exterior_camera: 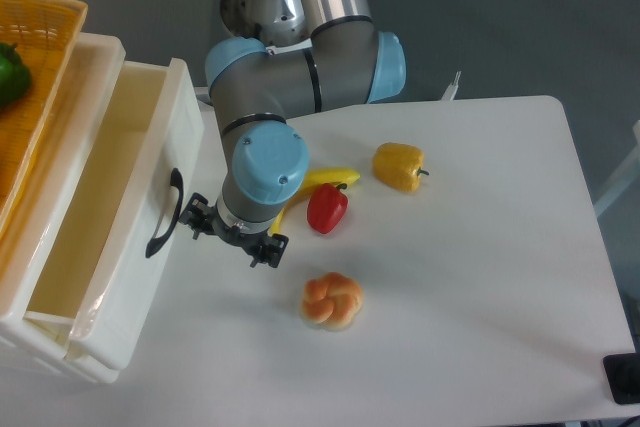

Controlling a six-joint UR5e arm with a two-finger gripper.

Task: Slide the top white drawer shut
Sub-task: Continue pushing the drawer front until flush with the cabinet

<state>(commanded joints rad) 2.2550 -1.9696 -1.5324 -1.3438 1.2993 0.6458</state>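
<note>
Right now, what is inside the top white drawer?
The top white drawer looks empty: only bare white walls and floor show. The cabinet top and orange wicker basket cover its rear part, so anything lying there cannot be seen.

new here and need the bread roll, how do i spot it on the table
Start at the white table and find the robot's claw by the top white drawer. Just right of and below it lies the bread roll: knotted, golden-orange, unlike the glossy red pepper above.

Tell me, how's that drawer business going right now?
Gripper beside black handle, jaws open. Top white drawer partly open. Nothing blocking.
</note>
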